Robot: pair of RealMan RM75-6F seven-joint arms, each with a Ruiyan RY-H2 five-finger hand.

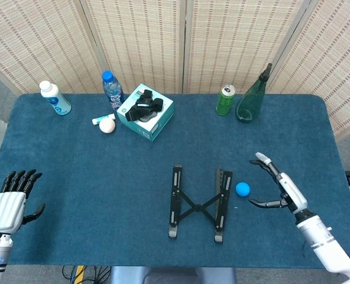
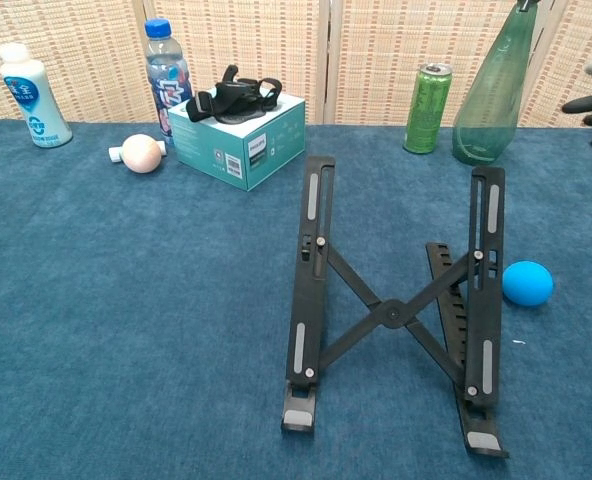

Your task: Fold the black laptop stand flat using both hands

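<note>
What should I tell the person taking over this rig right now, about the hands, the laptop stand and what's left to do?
Left hand: open, fingers apart, at the near left edge of the table, far from the stand, holding nothing.
Right hand: open, fingers spread, over the table to the right of the blue ball, touching nothing.
Laptop stand: near the table's front middle, unfolded, its two rails apart with the crossed braces between them. The blue ball lies just beside its right rail.
Done: nothing on the stand yet.
Left: bring both hands to the rails and fold it flat.
</note>
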